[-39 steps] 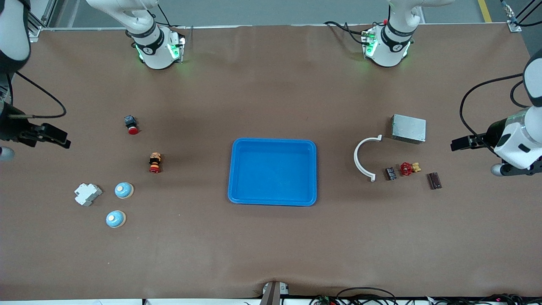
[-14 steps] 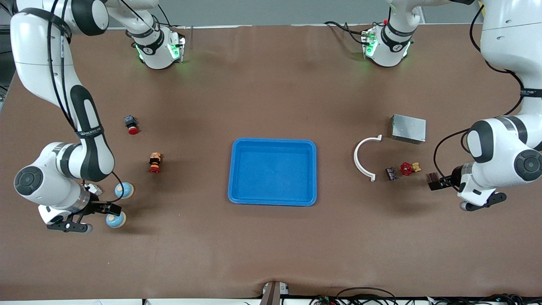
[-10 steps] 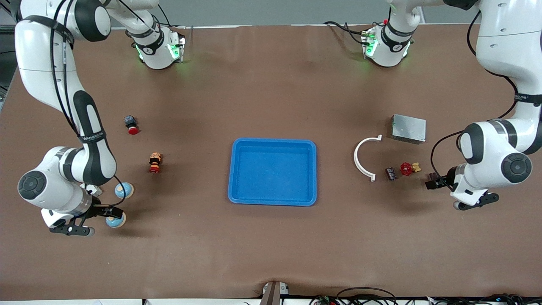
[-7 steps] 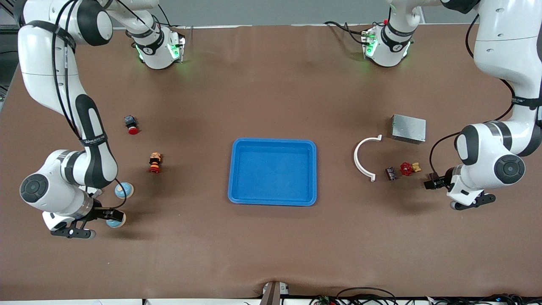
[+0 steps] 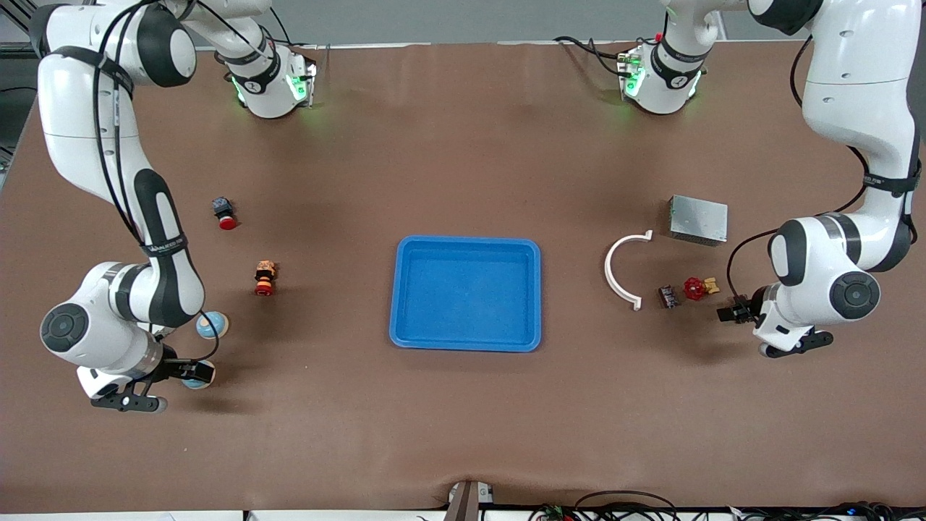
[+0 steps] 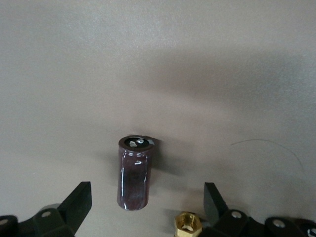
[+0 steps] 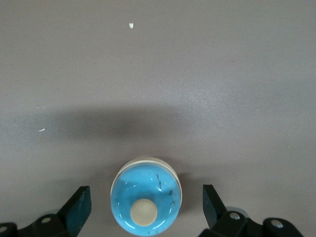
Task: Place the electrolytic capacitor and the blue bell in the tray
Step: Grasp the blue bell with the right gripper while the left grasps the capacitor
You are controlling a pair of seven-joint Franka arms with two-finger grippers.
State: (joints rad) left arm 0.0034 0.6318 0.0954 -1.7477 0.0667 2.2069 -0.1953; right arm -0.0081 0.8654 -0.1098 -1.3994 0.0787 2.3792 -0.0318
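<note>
The bright blue tray [image 5: 467,241] lies empty at the table's middle. A dark brown electrolytic capacitor [image 6: 134,173] lies on its side on the table, between the open fingers of my left gripper [image 6: 147,203]. In the front view my left gripper [image 5: 728,313] covers it. A blue bell [image 7: 145,197] with a cream button sits between the open fingers of my right gripper [image 7: 145,206], which hangs low over it [image 5: 195,372]. A second blue bell [image 5: 212,325] stands farther from the front camera.
A brass fitting [image 6: 186,224] lies close to the left gripper. A red valve [image 5: 696,289], a small black part [image 5: 667,296], a white arc [image 5: 621,271] and a metal box [image 5: 698,219] lie nearby. Two red push buttons [image 5: 226,213] [image 5: 265,278] stand near the bells.
Both arms came in from the table's ends. The right gripper sank over the nearer bell. The left gripper slid a little toward the tray and now covers the capacitor.
</note>
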